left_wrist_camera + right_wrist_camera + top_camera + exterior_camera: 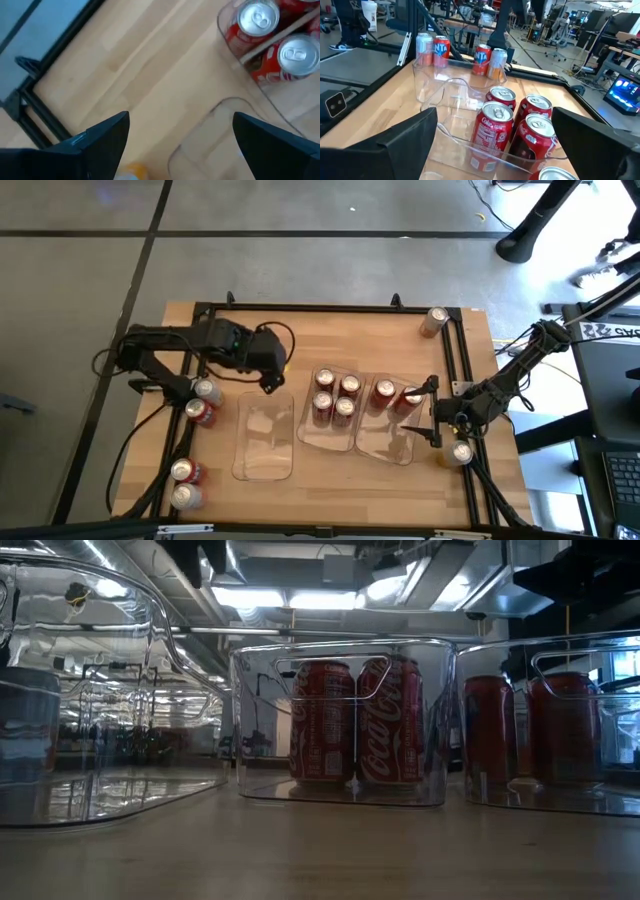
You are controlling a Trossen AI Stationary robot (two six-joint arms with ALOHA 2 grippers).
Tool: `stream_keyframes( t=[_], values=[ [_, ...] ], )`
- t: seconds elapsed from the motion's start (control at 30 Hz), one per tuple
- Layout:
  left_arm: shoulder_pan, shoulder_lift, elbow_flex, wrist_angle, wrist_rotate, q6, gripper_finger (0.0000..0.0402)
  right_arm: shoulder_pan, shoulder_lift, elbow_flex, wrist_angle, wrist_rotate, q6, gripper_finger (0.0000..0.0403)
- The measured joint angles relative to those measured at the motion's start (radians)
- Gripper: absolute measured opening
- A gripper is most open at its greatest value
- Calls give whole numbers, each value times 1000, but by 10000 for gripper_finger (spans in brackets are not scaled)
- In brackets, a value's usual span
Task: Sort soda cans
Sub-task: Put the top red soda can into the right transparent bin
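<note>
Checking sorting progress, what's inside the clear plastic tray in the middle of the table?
The middle clear plastic tray holds four red soda cans, standing upright. Nothing hidden.

Three trays sit side by side at the centre of the table [330, 325]: the left tray [264, 440] holds nothing, the middle tray [331, 408] holds four cans [335, 395], and the right tray [385, 442] holds two cans [397, 394]. Four loose cans [195, 440] stand at the frame's lower left, one can [434, 321] stands at upper right, and another can [460, 452] stands at lower right.
</note>
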Motion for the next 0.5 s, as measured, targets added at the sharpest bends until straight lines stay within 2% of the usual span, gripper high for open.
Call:
stream_keyframes(
  t=[0.17, 0.5],
  values=[
    [-65, -11, -68, -7, 14, -49, 343, 0, 16, 0, 2, -1, 0, 390],
    [-138, -15, -210, 48, 12, 36, 343, 0, 23, 0, 1, 2, -11, 390]
  ],
)
